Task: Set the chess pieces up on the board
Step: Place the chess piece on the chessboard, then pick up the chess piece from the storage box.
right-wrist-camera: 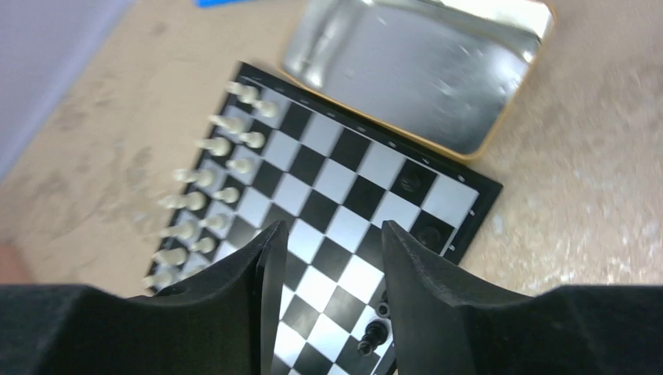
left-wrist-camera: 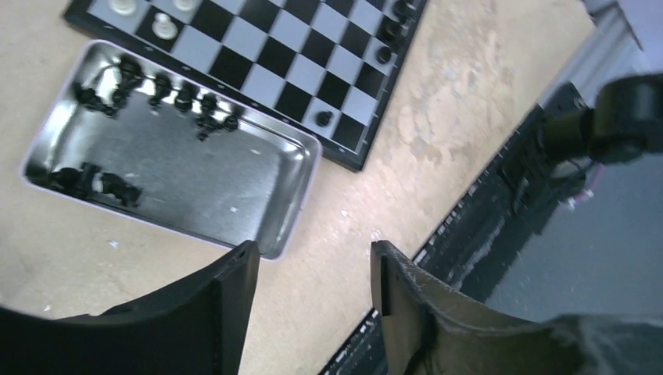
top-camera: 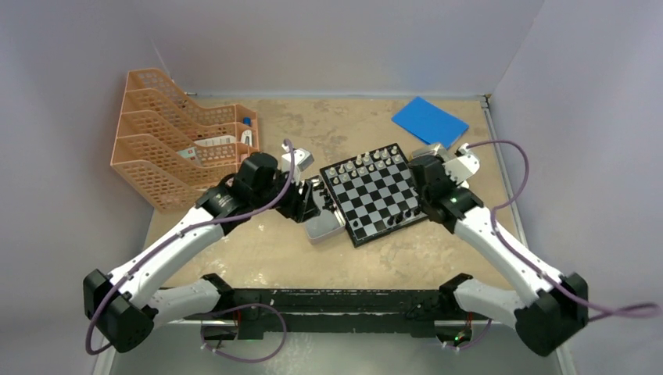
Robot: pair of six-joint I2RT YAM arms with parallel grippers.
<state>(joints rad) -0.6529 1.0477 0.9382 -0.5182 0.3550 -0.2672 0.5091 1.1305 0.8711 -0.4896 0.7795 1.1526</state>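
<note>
Two tools hover well above the desk with nothing in them: the left tool (left-wrist-camera: 313, 258) is released, its dark, matte fingers spread over bare desk (left-wrist-camera: 438, 117), and the right tool (right-wrist-camera: 331, 234) is likewise spread and empty above the board (right-wrist-camera: 344, 187). Just beyond the left tool lies a shallow tin (left-wrist-camera: 266, 187) of shiny metal with rounded corners, touching the board's edge. Most of the black pieces (left-wrist-camera: 184, 98) lie in it, tumbled in two loose clusters. The board is a flat, glossy checkered square with a black border, sitting mid-desk between the arms. Only a handful of black men (right-wrist-camera: 374, 334) stand along its near side, so that army looks barely begun. On the far side the white pieces (right-wrist-camera: 207, 180), pale and slender, fill two neat rows that look complete, though they are too small to name. Past the board a second tin (right-wrist-camera: 422, 70) is empty. Farther off are a blue pad (top-camera: 429, 121) and an orange lattice rack (top-camera: 168, 133). The desk itself is mottled and worn.
</note>
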